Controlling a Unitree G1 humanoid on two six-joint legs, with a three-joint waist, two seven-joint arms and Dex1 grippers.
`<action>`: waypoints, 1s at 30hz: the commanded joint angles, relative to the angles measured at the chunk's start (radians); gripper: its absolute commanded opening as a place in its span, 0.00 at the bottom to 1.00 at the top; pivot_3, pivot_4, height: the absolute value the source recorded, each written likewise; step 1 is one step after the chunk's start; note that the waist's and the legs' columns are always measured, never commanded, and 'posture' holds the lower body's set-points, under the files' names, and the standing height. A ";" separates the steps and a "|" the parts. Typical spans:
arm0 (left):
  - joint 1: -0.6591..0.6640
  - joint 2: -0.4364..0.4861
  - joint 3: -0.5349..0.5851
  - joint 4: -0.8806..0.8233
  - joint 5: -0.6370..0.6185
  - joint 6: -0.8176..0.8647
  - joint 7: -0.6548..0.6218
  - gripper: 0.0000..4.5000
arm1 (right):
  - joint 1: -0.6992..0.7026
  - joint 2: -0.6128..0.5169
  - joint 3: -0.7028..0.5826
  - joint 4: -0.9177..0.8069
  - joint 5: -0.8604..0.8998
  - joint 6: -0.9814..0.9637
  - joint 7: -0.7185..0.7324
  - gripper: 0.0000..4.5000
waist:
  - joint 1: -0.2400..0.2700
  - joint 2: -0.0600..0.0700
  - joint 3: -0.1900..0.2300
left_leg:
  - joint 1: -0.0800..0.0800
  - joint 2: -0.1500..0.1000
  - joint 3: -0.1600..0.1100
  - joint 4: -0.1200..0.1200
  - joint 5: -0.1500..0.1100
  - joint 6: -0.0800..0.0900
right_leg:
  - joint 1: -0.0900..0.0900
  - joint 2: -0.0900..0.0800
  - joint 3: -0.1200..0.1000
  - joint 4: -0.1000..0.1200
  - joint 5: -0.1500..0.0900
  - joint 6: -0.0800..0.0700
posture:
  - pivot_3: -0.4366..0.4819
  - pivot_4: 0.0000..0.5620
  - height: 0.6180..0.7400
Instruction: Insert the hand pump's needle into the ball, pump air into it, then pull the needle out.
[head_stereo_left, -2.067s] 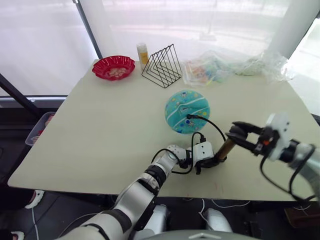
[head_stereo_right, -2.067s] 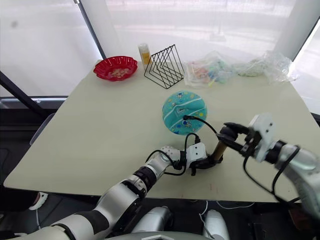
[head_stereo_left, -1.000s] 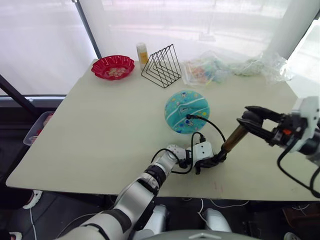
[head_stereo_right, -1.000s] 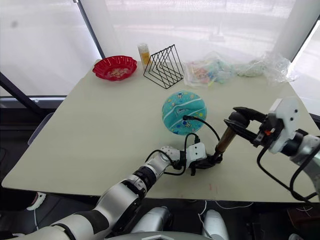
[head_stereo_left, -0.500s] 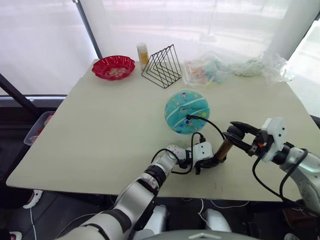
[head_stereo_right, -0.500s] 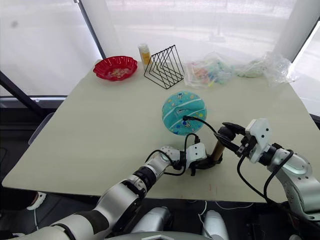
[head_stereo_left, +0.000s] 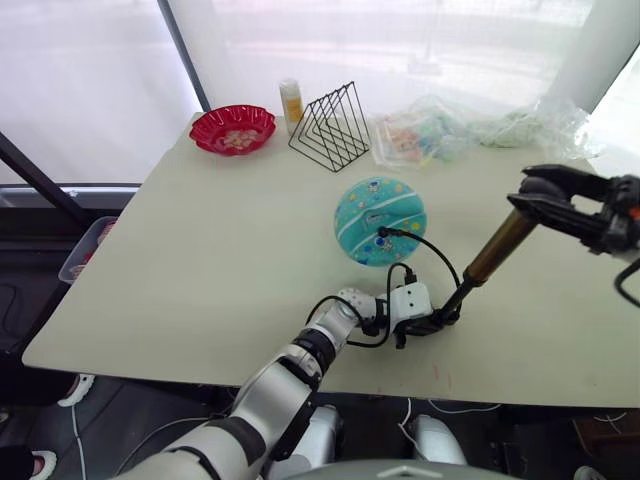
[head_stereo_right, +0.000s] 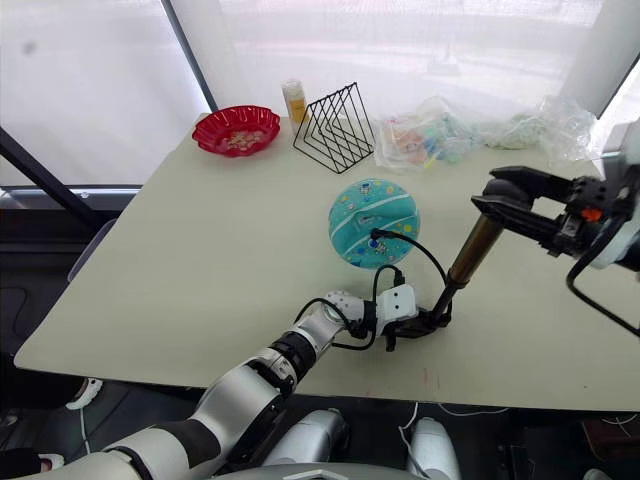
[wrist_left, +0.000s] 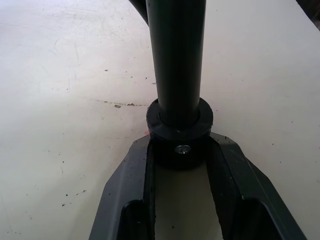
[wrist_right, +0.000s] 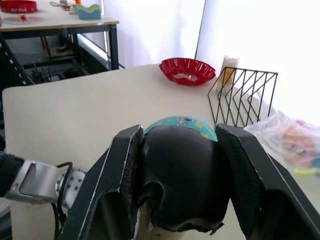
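Fingers first: your right gripper (head_stereo_right: 515, 200) is clamped on the black handle (wrist_right: 177, 185) of the hand pump (head_stereo_right: 472, 250), one finger (wrist_right: 122, 170) on each side of the knob. Your left gripper (head_stereo_left: 440, 322) pinches the black base cap (wrist_left: 180, 131) of the pump against the table (head_stereo_left: 200, 250), fingers narrow around it.

Compared with half a second ago, the handle is pulled up and away from the ball (head_stereo_left: 380, 220): the bronze barrel has moved up with your right gripper, and a black tube now shows between it and the base cap, where earlier that gripper sat low, just beside the left one. The head camera has also shifted slightly, so ignore the small offset of the background.

The ball lies on the table just beyond the left gripper, teal with white wavy stripes. The thin black hose (head_stereo_left: 440, 262) loops from the pump base to a spot on the near side of the ball; the needle itself is too small to make out.

Past the ball: wire rack (head_stereo_left: 328, 128), red bowl (head_stereo_left: 232, 128) to its left, a small yellowish bottle (head_stereo_left: 292, 100) between them, crumpled clear plastic bags (head_stereo_left: 470, 130) to the right.

No brand, label or writing is readable on the pump, ball or bottle.
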 joint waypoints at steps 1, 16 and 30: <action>0.074 0.052 -0.064 0.136 0.094 0.090 0.005 0.24 | -0.096 -0.047 -0.158 0.015 0.066 -0.012 -0.028 0.42 | 0.000 0.002 0.001 | 0.000 0.000 0.000 0.000 0.000 0.000 | 0.000 0.000 0.000 0.000 0.000 0.000 | 0.48 0.27 1.00; 0.071 0.046 -0.061 0.138 0.091 0.093 0.011 0.24 | 0.239 0.270 0.276 -0.038 -0.432 -0.290 0.000 0.42 | -0.011 -0.009 -0.007 | 0.005 0.000 -0.002 -0.002 -0.002 -0.004 | 0.003 0.002 0.001 0.000 0.000 0.001 | 0.48 0.27 1.00; 0.073 0.047 -0.061 0.136 0.090 0.097 0.015 0.24 | 0.272 0.437 0.426 0.080 -0.621 -0.515 -0.017 0.42 | -0.013 -0.012 -0.016 | 0.008 -0.002 -0.005 -0.002 0.001 -0.003 | 0.003 0.005 0.004 0.003 0.000 0.000 | 0.48 0.27 1.00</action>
